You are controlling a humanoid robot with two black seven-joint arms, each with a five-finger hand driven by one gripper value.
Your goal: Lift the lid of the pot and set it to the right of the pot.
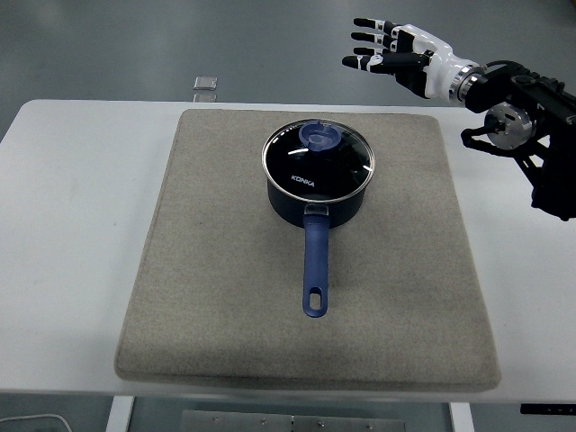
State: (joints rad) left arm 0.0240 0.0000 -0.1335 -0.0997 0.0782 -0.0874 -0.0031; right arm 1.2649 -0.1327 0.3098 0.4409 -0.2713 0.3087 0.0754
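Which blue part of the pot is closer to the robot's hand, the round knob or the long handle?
The round knob on the lid is closer. It sits at the pot's top, nearer the open right hand; the long handle points toward the table's near edge.
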